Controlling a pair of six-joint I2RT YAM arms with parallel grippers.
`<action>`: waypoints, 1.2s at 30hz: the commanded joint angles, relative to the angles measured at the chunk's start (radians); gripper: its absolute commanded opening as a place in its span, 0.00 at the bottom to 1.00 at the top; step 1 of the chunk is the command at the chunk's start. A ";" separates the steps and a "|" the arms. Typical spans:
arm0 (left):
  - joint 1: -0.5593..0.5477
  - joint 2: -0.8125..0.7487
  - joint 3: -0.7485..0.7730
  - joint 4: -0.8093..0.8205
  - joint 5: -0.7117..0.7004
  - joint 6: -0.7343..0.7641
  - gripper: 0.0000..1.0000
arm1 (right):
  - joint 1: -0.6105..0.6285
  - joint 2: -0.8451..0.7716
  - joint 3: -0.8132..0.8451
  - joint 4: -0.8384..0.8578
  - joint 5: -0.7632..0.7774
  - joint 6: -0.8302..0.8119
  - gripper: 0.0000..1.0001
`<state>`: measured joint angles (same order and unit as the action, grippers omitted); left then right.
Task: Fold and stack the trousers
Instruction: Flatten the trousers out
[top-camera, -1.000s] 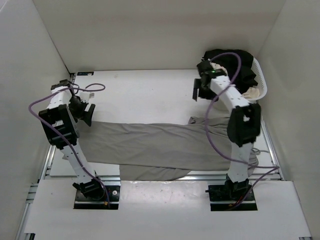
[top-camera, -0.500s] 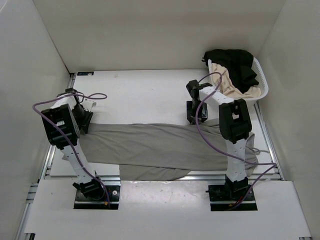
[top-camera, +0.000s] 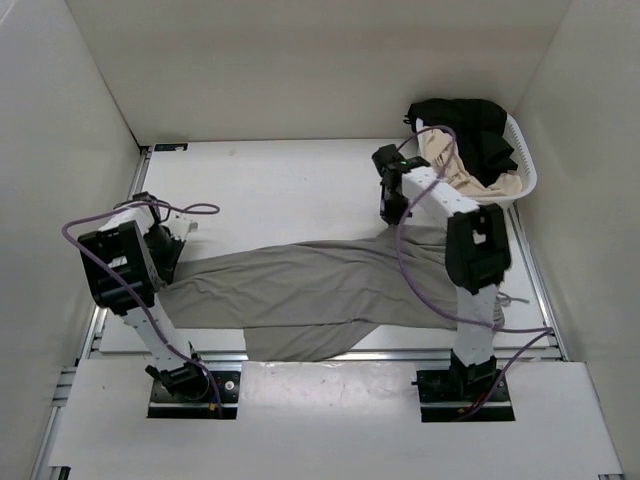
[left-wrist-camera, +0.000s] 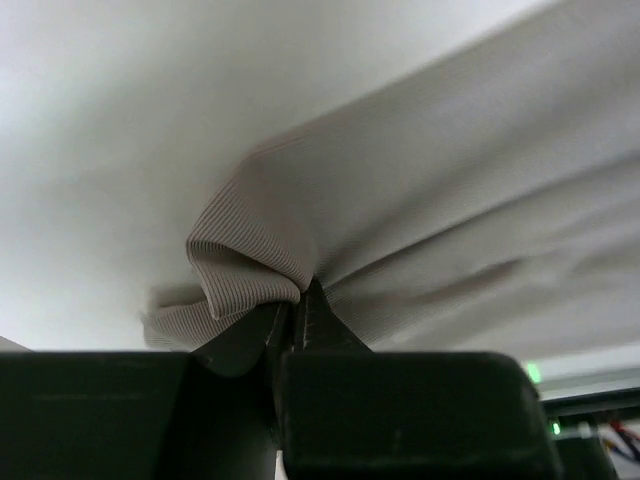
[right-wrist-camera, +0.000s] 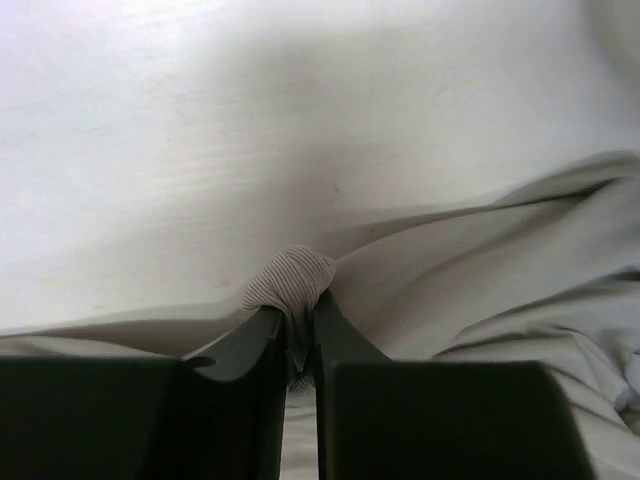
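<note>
Grey trousers (top-camera: 320, 295) lie stretched across the white table between the two arms. At their left end my left gripper (top-camera: 172, 262) is shut on a bunched ribbed edge of the trousers (left-wrist-camera: 240, 285); the black jaws in the left wrist view (left-wrist-camera: 292, 318) meet with cloth pinched between them. On the cloth's far edge, well in from its right end, my right gripper (top-camera: 392, 208) is shut on a ribbed fold of the trousers (right-wrist-camera: 292, 282), pinched between its fingertips (right-wrist-camera: 299, 322). The cloth rises a little towards both grips.
A white laundry basket (top-camera: 522, 160) at the back right holds black (top-camera: 470, 125) and cream clothes. White walls close in the left, back and right sides. The right end of the trousers hangs near the table's right edge (top-camera: 535, 280).
Both grippers came down onto the trousers' far edge and shut on it. The right gripper has since pulled its part of the edge up and back, and the cloth has narrowed and shifted.
</note>
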<state>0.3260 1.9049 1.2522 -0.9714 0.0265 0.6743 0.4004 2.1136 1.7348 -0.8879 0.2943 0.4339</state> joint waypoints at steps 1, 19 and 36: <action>0.005 -0.122 -0.092 -0.061 -0.019 0.067 0.14 | -0.008 -0.313 -0.104 0.241 0.089 0.088 0.00; 0.005 -0.201 -0.427 -0.088 -0.093 0.166 0.25 | -0.018 -0.504 -0.514 0.270 0.037 0.042 0.26; -0.364 -0.031 0.414 -0.274 0.289 0.107 1.00 | -0.095 -0.750 -0.695 0.096 0.149 0.237 0.96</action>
<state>0.1101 1.8156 1.6733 -1.2114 0.2146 0.8101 0.2882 1.3327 1.0897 -0.7589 0.4904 0.6384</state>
